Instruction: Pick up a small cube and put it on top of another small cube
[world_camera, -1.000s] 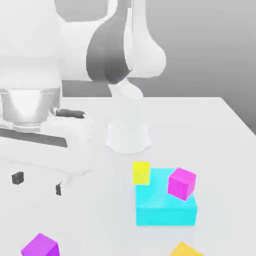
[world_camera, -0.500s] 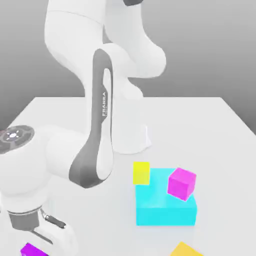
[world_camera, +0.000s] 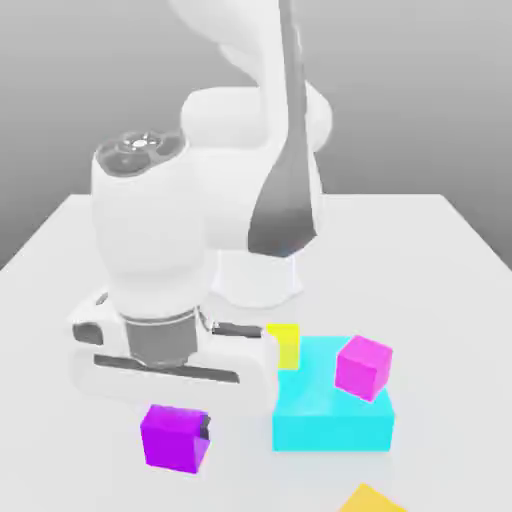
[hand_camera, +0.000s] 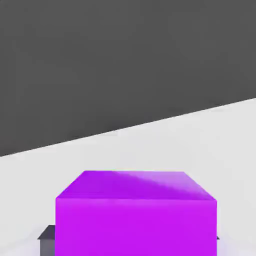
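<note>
Exterior view, left to right: white matte table (world_camera: 60, 250), flat, untextured. Glossy white arm (world_camera: 200, 230) with a dark grey panel, its hand pointing down over the left-centre of the table. Gripper (world_camera: 178, 425) is clamped on the violet-purple cube (world_camera: 175, 437), which sits directly under the hand; a dark fingertip (world_camera: 207, 427) shows against the cube's side toward the exterior view's right. Cube is plain, sharp-edged, uniformly coloured, no texture. Cannot tell whether it rests on the table or is just above it.

Further right: small yellow cube (world_camera: 283, 345) touching the back left corner of the large cyan block (world_camera: 330, 415), a flat slab. Pink-magenta cube (world_camera: 363, 367) sits on the cyan block, tilted, near its right side. It is well apart from the purple cube. Another yellow cube (world_camera: 370, 498) pokes in at the lower edge.

Hand view adds the close-up: the purple cube (hand_camera: 136, 215) between the fingers, top face mostly darker than the front, with dark finger pads (hand_camera: 46, 239) peeking out at either lower corner, pale table (hand_camera: 150, 145) behind and dark backdrop above.
</note>
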